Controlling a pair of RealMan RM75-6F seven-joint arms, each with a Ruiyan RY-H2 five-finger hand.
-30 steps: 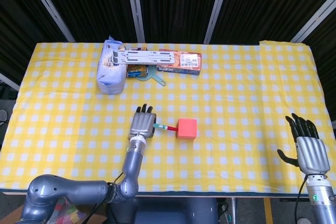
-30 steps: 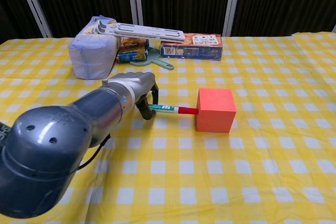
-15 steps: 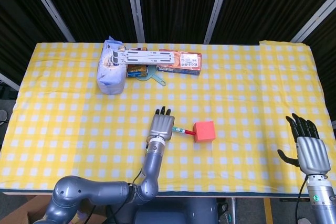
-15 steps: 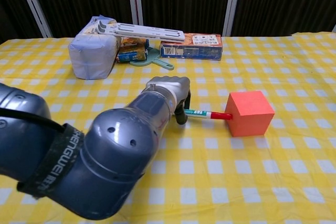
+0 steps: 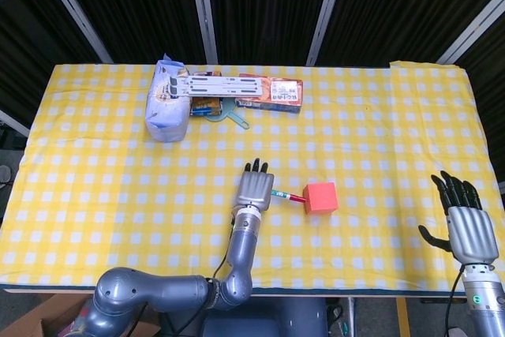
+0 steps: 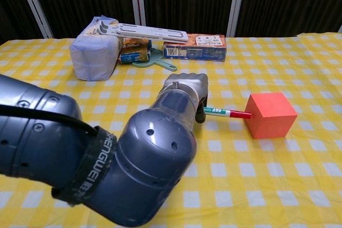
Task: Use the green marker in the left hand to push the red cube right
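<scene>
The red cube (image 5: 320,196) (image 6: 270,115) sits on the yellow checked tablecloth, right of centre. My left hand (image 5: 254,189) (image 6: 188,90) is just left of it and grips the green marker (image 5: 286,195) (image 6: 226,113), which lies level and points right. The marker's red tip touches the cube's left face. My right hand (image 5: 465,225) hangs open, fingers spread, over the table's front right corner, far from the cube; the chest view does not show it.
At the back left stand a blue-white packet (image 5: 165,108) (image 6: 94,53), a white flat bar (image 5: 205,84) (image 6: 149,30) across it, a small can (image 6: 133,53), a green tool (image 5: 235,118) (image 6: 160,63) and an orange box (image 5: 272,93) (image 6: 194,47). My left forearm (image 6: 107,158) fills the chest view's lower left.
My left hand has moved right with the marker, and the red cube has slid right ahead of its tip. The right hand has stayed still.
</scene>
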